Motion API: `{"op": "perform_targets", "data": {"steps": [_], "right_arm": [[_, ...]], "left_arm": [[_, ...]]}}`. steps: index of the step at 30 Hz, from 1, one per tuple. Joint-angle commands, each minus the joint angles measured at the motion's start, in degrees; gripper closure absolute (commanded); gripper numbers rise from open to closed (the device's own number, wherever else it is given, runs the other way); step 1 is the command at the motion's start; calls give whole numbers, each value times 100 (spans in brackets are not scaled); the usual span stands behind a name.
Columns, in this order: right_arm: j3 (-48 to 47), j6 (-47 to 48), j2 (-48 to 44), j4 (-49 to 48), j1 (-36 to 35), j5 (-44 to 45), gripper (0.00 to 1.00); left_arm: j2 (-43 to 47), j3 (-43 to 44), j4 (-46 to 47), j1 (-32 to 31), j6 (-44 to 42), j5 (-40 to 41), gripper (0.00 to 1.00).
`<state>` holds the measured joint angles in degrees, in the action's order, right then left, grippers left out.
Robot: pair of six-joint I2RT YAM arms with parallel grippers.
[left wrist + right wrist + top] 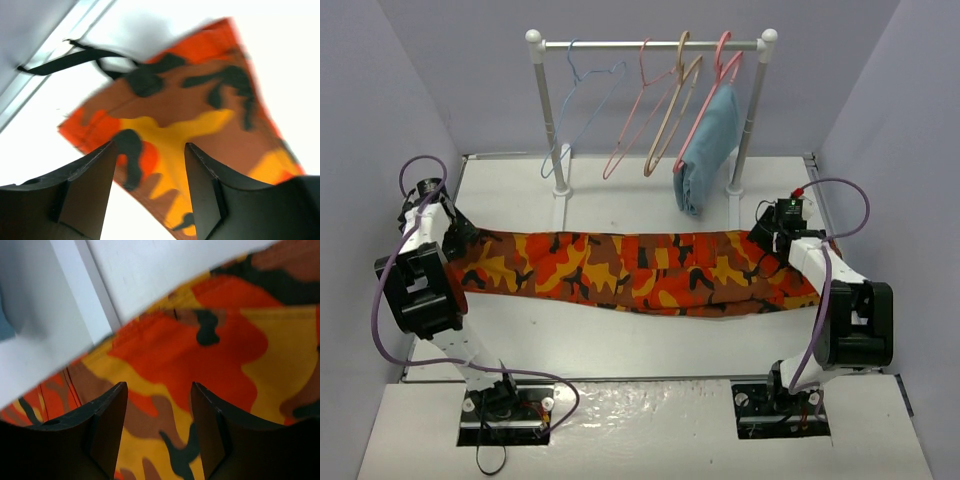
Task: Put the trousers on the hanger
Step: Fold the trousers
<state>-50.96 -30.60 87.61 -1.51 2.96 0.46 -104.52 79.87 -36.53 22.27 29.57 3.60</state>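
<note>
Hanging over the left end of the trousers (640, 268), the left fingers (85, 190) stand apart, gripping nothing. The trousers lie stretched flat across the surface (620, 340), in front of the rail (650, 45) whose leftmost place holds the hanger (582, 110). The right fingers (107, 430) stand apart likewise over the right end.

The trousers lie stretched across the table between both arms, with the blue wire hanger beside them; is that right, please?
Not quite: the top view shows the hanger hanging on the rack's rail behind; the trousers do stretch across the table.
</note>
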Motion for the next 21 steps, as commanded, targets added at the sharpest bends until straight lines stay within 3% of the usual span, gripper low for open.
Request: {"op": "perform_targets", "data": {"steps": [1,9,13,17,21], "right_arm": [[626,-297,-505,394,-58,-334,48],[1441,-619,-924,1042,11,-455,46],[1736,-551,-939,1284,647,-476,45],[1646,-285,-1042,1285,1288,-400,44],[1147,-152,-1172,1291,1316,-167,42]], "left_arm": [[137,-12,319,-159,206,-140,47],[-572,-44,295,-40,242,24,48],[-843,-85,243,155,259,131,48],[-957,-51,250,251,200,55,48],[-689,8,338,251,126,-92,48]]}}
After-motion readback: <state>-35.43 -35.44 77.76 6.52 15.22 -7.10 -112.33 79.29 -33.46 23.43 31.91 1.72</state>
